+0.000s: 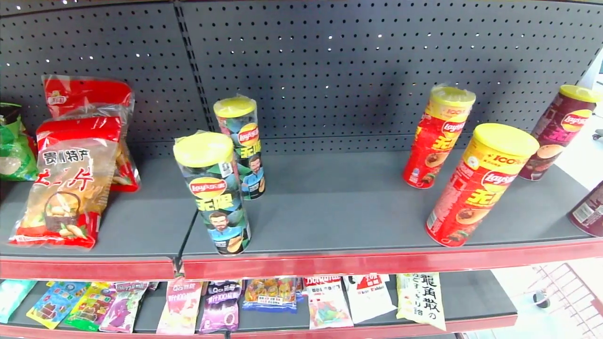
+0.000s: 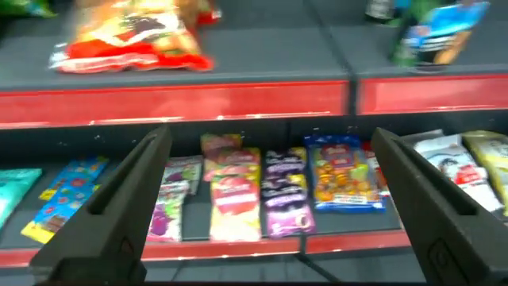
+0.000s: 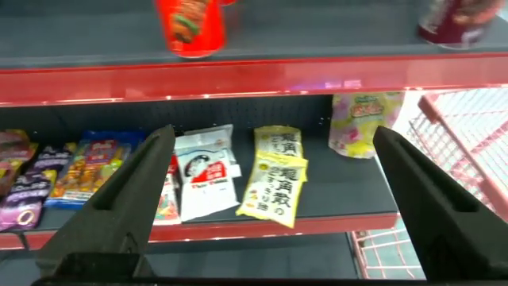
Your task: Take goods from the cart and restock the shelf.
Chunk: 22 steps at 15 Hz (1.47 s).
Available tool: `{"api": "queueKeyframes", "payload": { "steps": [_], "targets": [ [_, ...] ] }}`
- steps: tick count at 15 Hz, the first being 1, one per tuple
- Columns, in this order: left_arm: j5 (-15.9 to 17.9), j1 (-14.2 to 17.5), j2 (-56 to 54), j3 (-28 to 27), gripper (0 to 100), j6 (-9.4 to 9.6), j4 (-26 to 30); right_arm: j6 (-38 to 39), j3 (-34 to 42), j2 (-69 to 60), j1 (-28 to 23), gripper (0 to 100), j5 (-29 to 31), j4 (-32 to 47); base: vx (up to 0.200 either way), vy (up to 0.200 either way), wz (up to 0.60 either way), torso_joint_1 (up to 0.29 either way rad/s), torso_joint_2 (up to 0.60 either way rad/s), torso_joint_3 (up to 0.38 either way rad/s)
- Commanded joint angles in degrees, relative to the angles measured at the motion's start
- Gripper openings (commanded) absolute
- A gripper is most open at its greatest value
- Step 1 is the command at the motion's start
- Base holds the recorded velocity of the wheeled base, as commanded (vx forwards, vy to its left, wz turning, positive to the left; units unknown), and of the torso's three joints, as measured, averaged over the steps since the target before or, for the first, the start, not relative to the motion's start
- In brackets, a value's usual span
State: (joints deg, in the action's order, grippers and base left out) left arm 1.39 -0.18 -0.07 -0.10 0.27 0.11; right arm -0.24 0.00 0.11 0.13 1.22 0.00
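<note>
1. Red cans [image 1: 480, 183] stand on the shelf's [image 1: 330, 263] upper deck — green ones [image 1: 214, 190] to their left.
2. Left gripper [image 2: 270, 218] — jaws wide apart, empty, facing the lower deck's packets [image 2: 234, 195].
3. Right gripper [image 3: 270, 214] likewise spread, empty; cart [image 3: 468, 151] at the shelf's right end.

Head cam, my count. Upper shelf [image 1: 330, 207]: 2 green-blue chip cans [image 1: 213, 195], 2 red chip cans [image 1: 478, 186], 2 maroon chip cans [image 1: 558, 134], so 6 tot.; the 2nd maroon one is cut off at the frame edge. Red snack bags [image 1: 68, 188]: I get 2, can't tell if more sit behind. Green bag [image 1: 13, 153]: 1, only partly in frame. Lower shelf [image 1: 471, 294]: approx. 10 flat sachets [image 1: 271, 294] in a row, w/ the leftmost cut off by the frame edge.
</note>
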Motion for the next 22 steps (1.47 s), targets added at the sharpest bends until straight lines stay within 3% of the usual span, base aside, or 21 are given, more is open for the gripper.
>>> {"api": "queueKeyframes", "payload": {
  "steps": [1,11,18,22],
  "targets": [
    [0.02,0.01,0.07,0.01,100,0.0,-0.02,-0.02,0.0,-0.02,0.04,100,0.01,0.0,0.0,-0.2,0.0,0.002,-0.01,0.002],
    [0.02,0.01,0.07,0.01,100,0.43,-0.02,0.07,0.0,-0.02,0.04,100,0.01,0.0,0.0,-0.2,0.0,0.002,0.0,0.003],
    [0.02,0.01,0.07,0.01,100,0.17,-0.02,0.16,0.0,-0.02,0.04,100,0.1,0.0,0.0,0.0,0.0,0.0,0.0,0.0],
    [0.02,0.01,0.07,0.01,100,0.08,-0.02,0.16,0.0,-0.02,0.04,100,0.1,-0.09,-0.15,0.0,0.0,0.005,0.01,0.001]
  ]
}}
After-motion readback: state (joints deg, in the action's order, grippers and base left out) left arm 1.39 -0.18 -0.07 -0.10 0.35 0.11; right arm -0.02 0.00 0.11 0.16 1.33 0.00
